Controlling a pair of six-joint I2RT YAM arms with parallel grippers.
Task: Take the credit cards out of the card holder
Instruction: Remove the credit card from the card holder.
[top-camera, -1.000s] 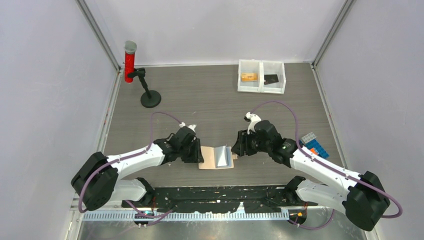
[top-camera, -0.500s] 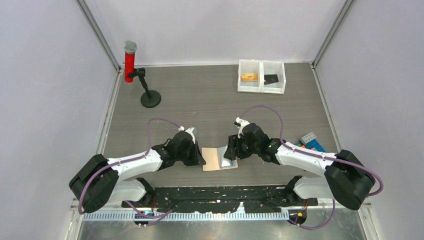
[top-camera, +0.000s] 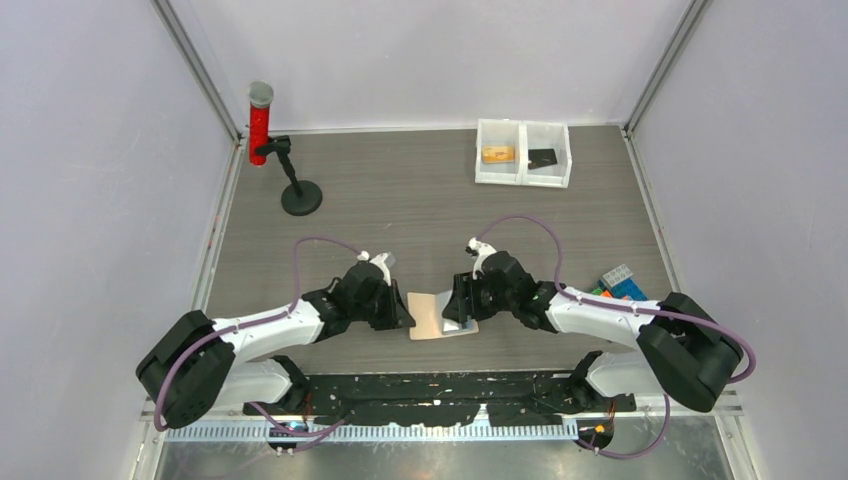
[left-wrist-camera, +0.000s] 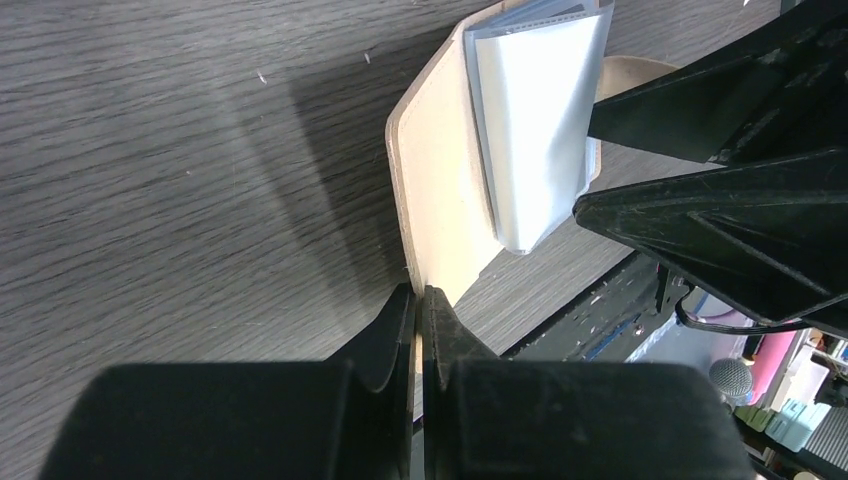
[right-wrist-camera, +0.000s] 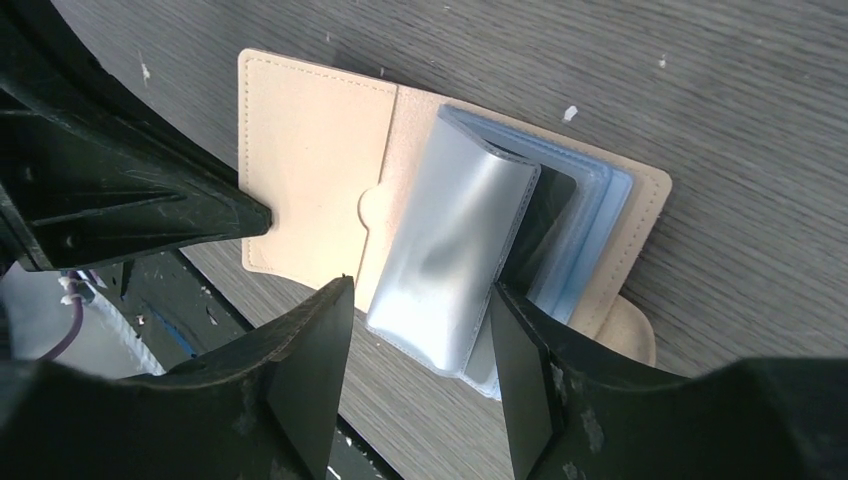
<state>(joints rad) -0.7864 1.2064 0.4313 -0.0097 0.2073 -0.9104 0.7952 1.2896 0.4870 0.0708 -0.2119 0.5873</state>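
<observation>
Tan and leather-like, the card holder (top-camera: 430, 318) lies open on the table (top-camera: 400, 200), near the middle of its near edge. My left gripper (left-wrist-camera: 420, 300) is pressed together, pinching the outer edge of the holder's left flap. My right gripper (right-wrist-camera: 422, 292) is spread, its fingers (right-wrist-camera: 315, 340) on either side of the raised glossy grey-blue pockets (right-wrist-camera: 450, 240); I cannot tell whether they touch them. A dark credit card (right-wrist-camera: 553, 215) shows inside the pockets behind. Another dark card (top-camera: 543, 157) lies in the right compartment of the white bin (top-camera: 521, 150) at the far edge.
</observation>
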